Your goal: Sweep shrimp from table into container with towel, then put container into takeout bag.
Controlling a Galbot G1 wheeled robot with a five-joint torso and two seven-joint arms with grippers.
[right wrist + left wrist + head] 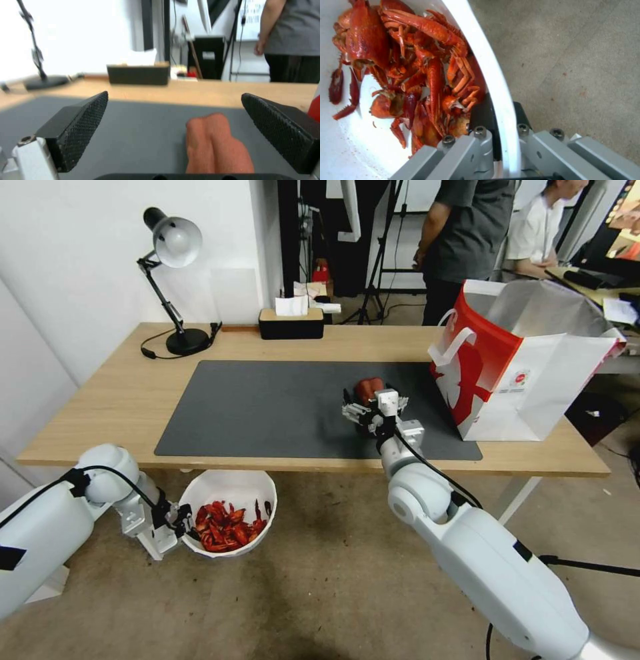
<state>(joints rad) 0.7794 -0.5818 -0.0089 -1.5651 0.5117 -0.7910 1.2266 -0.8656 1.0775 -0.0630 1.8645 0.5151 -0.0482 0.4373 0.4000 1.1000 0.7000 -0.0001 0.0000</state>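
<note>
Right wrist view: right gripper (173,130) jaws spread wide, towel (215,145) lying below them on the mat (140,130), untouched, near the table's (120,400) right end beside the takeout bag (527,373); left gripper (501,125) clamped on the container (230,490) rim, below the table's front edge, shrimp (413,67) inside.

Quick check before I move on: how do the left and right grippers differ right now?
The left gripper is shut on the container rim, below the table edge; the right gripper is open, over the dark mat. The left carries the bowl of shrimp; the right holds nothing, with the towel lying below its fingers.
</note>
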